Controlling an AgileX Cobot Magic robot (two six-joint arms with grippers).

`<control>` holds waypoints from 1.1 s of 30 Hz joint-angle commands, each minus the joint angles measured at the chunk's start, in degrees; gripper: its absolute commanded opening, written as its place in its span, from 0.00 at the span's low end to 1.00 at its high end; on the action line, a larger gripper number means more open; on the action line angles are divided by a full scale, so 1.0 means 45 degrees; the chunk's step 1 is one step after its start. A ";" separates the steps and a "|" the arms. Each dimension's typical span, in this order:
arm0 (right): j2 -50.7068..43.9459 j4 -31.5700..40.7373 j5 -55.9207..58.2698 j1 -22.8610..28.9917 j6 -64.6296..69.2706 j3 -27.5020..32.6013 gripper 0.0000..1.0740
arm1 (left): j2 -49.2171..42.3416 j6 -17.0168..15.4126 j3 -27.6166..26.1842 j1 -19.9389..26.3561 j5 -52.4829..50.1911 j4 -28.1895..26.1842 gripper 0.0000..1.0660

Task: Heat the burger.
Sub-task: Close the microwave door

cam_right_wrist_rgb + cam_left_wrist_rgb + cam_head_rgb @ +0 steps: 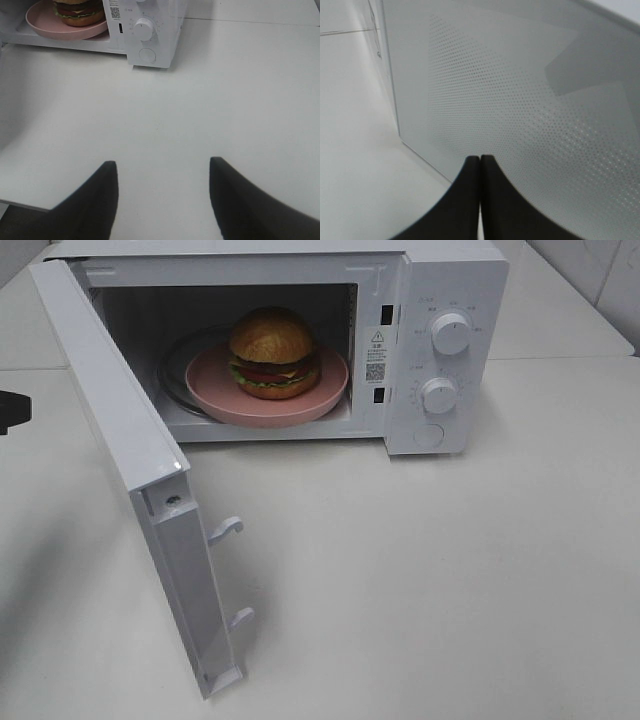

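Swung wide toward the lower left of the exterior frame, the white microwave door (130, 470) stands open, its two latch hooks facing the pale tabletop (450, 590). Behind it, in the upper middle, the white box-shaped microwave oven (450, 280) shows its cavity. The round burger (273, 365) sits there on a pink round plate (215, 400), near the front of the cavity.

It has a browned, glossy domed bun on top, then frilled green lettuce, red tomato, a yellow edge of cheese, a dark patty, and a lower bun.

It would probably handle as light and soft. The bun would dent under a squeeze, and the stacked layers could slide or tip. The plate's stiff rim looks the safer place to take hold, though the burger seems to need no moving now. Shutting the door looks like the step in hand.

The left pincer (480, 157) has its black tips pressed together with nothing between them, just beside the door's dotted panel; contact cannot be told. The right pincer (162, 161) hangs over bare tabletop, tips apart and empty.
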 commanded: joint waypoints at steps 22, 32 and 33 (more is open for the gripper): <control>-0.0344 -0.0255 -0.0178 0.0013 0.0293 0.0038 0.49 | 0.3361 0.0000 -0.3450 -0.4736 -0.2559 -0.0624 0.00; -0.0344 -0.0255 -0.0178 0.0013 0.0293 0.0038 0.49 | 0.4927 -0.0064 -0.5017 -0.5781 -0.2648 -0.0738 0.00; -0.0344 -0.0255 -0.0178 0.0013 0.0293 0.0038 0.49 | 0.5258 -0.0064 -0.5399 -0.6010 -0.2648 -0.0853 0.00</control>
